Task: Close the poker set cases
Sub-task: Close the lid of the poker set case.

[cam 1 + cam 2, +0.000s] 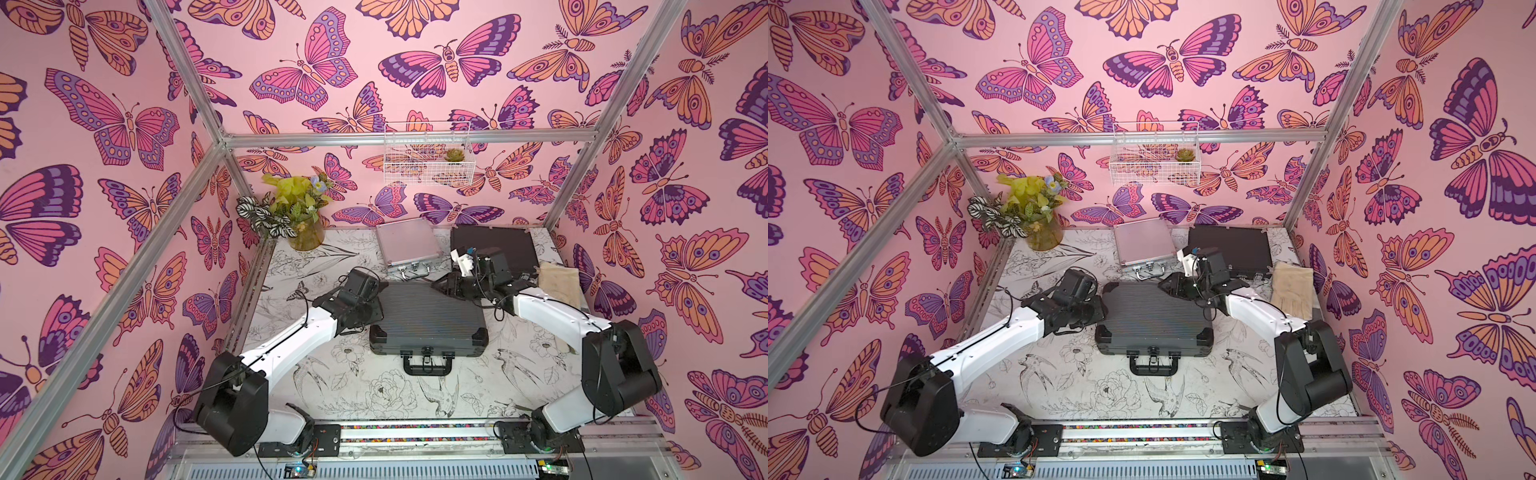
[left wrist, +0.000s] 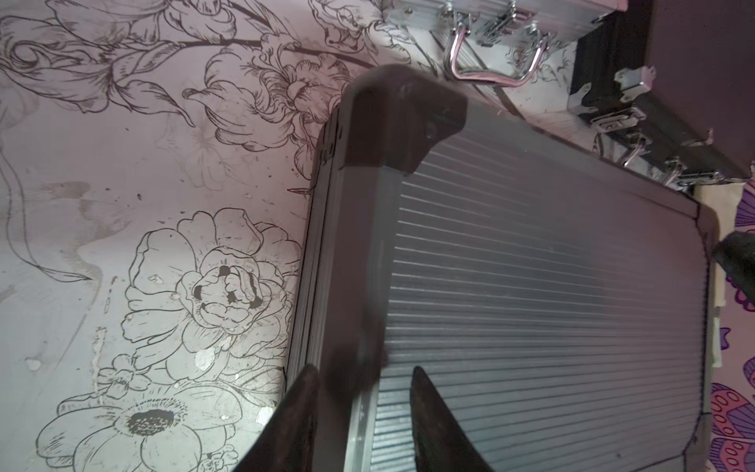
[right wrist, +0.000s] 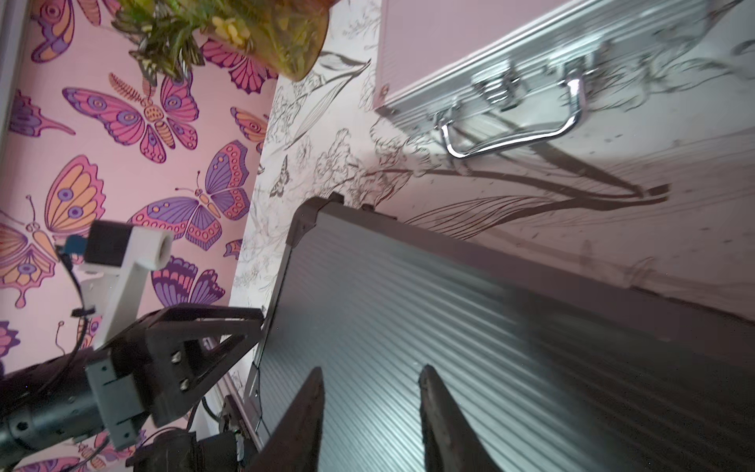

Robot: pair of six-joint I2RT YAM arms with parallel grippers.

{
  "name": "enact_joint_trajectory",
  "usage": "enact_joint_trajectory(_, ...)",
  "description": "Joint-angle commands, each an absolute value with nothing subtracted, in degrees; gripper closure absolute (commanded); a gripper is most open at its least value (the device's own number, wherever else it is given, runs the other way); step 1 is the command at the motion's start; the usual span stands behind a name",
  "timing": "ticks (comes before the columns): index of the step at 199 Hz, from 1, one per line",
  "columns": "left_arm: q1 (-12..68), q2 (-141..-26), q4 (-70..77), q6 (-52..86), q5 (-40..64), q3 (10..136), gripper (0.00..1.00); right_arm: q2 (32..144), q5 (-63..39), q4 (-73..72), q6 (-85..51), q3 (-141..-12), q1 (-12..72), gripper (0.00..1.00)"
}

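Dark-grey case (image 1: 428, 318), frame centre, lid down | left gripper (image 2: 363, 372), right gripper (image 3: 371, 370) half-open, nothing held, likely placed to press lid shut

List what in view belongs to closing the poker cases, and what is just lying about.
For the job: dark-grey ribbed case, small silver case, wide black case.
Lying about: vase of flowers, beige glove, wire basket on the wall, succulent in it.
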State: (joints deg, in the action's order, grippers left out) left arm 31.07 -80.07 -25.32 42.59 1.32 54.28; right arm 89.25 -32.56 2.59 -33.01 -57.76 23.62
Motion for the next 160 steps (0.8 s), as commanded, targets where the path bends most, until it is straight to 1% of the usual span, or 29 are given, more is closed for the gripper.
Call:
enact_joint_trajectory(1, 31.2, -80.4, -24.0, 41.1, 1.4, 51.8, 0.60, 88.9, -32.2, 2.9, -33.2, -58.5, 26.4, 0.60)
enact_joint_trajectory(56, 31.0, -80.1, -22.7, 42.2, 1.2, 48.5, 0.60, 89.6, -34.5, -0.1, -35.8, -57.2, 31.2, 0.60)
enact_joint_trajectory(76, 31.0, -79.6, -22.7, 42.0, 0.4, 48.3, 0.60, 89.7, -36.5, -4.7, -38.7, -54.9, 31.6, 0.60)
enact_joint_trajectory(93, 31.0, -80.0, -22.7, 41.3, 0.5, 48.6, 0.59, 92.0, -36.7, -7.3, -40.3, -53.6, 32.1, 0.60)
enact_joint_trajectory(131, 33.1, -80.0, -24.9, 37.4, -1.4, 51.7, 0.57, 94.1, -36.2, -7.2, -39.8, -51.4, 32.5, 0.61)
enact_joint_trajectory(160, 36.5, -79.1, -28.7, 35.1, -3.4, 56.0, 0.53, 94.8, -34.6, -4.8, -38.4, -50.5, 32.4, 0.61)
